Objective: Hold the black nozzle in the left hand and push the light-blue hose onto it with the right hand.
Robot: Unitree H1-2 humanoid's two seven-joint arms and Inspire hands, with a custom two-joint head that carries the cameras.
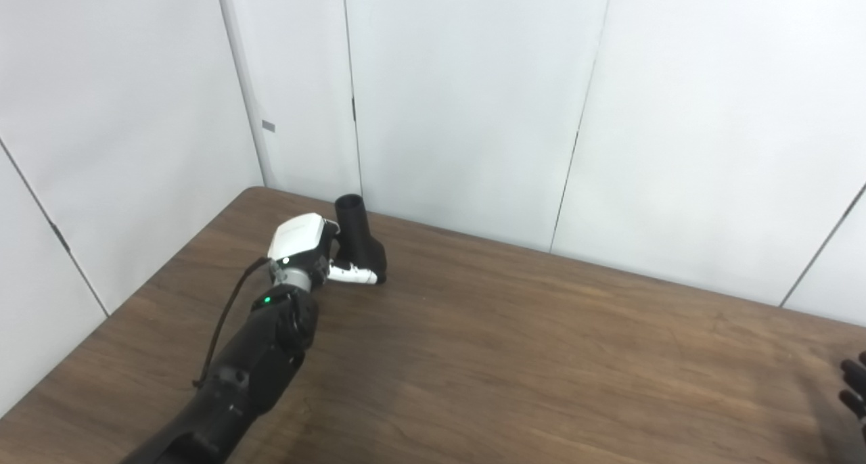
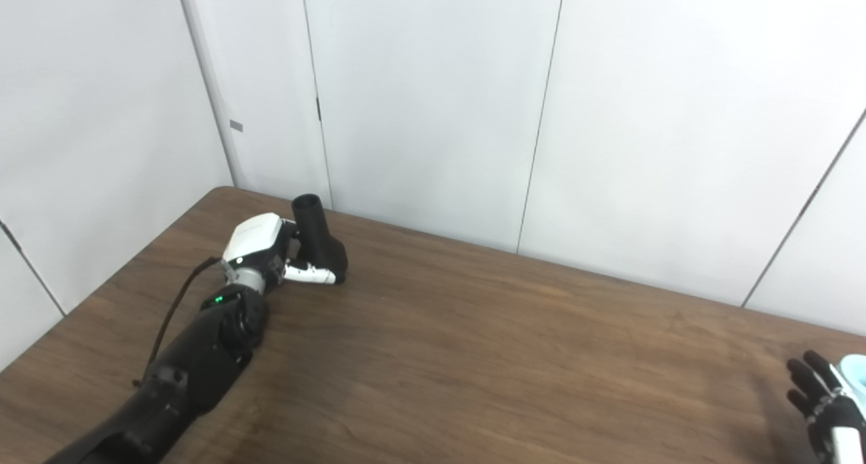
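Your left hand [image 1: 312,251] is gripping the black nozzle [image 1: 360,241] at the far left of the brown table [image 1: 514,356], fingers wrapping its lower body, its open end tilting up toward the white wall panels [image 1: 467,99]. Your right hand [image 2: 822,400] is showing only at the frame's right edge, closing on the light-blue hose [image 2: 854,370], of which just an end is showing, well apart from the nozzle.

Table [image 1: 514,356] layout: nozzle [image 1: 360,241] stands at ten o'clock near the far-left corner, left hand [image 1: 304,247] just beside it; right hand [image 2: 822,400] and hose [image 2: 854,371] at four o'clock, well apart.
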